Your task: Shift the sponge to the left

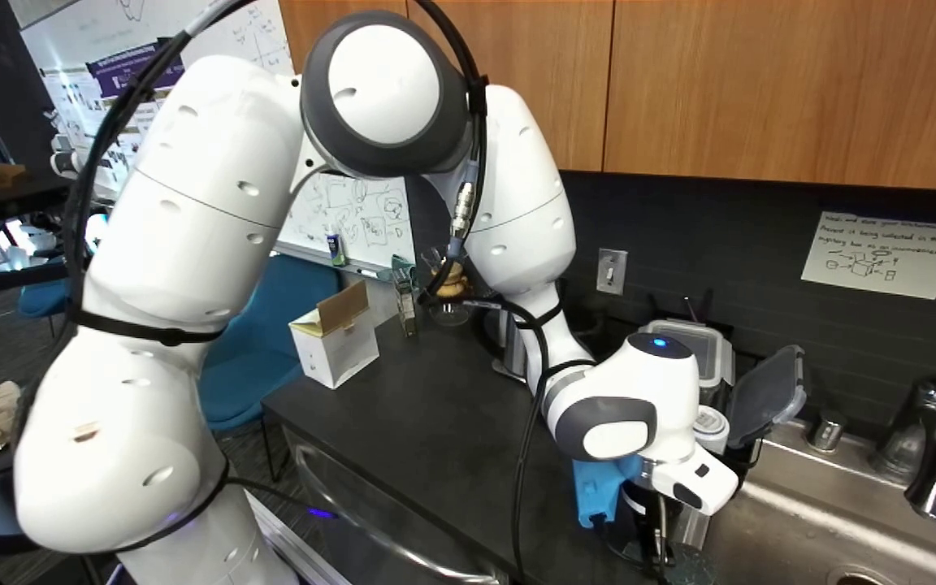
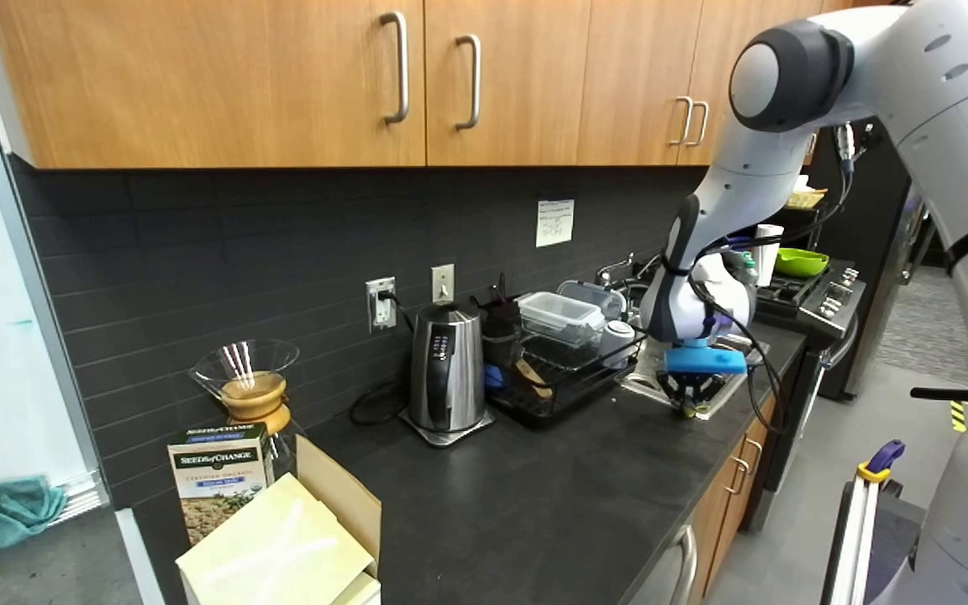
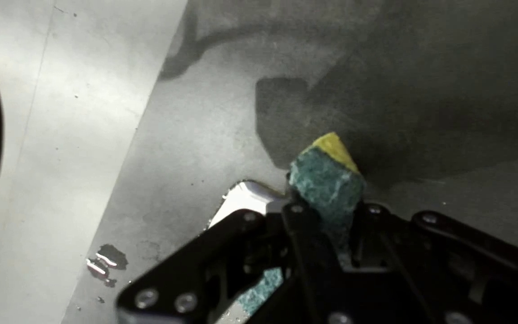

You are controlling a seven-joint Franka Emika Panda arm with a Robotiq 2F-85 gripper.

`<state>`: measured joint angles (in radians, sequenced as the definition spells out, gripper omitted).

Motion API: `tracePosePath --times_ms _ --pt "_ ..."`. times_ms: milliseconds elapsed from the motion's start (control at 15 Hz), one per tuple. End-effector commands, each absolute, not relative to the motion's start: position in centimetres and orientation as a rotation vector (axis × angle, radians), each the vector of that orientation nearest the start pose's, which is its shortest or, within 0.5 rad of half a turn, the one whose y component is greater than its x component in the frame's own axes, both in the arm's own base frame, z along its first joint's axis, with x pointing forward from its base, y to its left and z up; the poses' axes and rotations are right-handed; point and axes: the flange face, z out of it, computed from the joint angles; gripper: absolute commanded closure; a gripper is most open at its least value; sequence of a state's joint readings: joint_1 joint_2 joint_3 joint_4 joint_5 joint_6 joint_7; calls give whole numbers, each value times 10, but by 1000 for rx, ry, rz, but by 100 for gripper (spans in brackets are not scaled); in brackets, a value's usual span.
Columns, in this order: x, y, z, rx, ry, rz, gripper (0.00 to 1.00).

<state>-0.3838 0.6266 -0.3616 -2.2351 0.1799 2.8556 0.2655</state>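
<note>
Okay, gripper (image 3: 334,209) pinched narrow on the sponge (image 3: 328,182) — green face and yellow corner showing, low at the dark counter (image 1: 435,431) just beside the steel sink (image 1: 785,520), resting or lifted — can't tell, dish rack (image 2: 544,407) near, kettle (image 2: 446,378) farther off, cardboard box (image 1: 334,349) well apart.

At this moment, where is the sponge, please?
In the wrist view, the sponge is just right of centre, pinched in the tool. In an exterior view, the tool hangs by the left edge of the sink basin.
</note>
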Motion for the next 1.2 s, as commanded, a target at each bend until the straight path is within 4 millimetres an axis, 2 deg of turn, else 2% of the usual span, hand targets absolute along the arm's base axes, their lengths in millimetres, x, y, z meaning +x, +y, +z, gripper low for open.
tracePosePath --times_ms 0,533,1133 --pt "367 -352 127 -2843 1698 -38 95" --pt "350 -300 137 -2939 1583 -79 95" --pt "319 -219 133 -3047 1370 -95 95"
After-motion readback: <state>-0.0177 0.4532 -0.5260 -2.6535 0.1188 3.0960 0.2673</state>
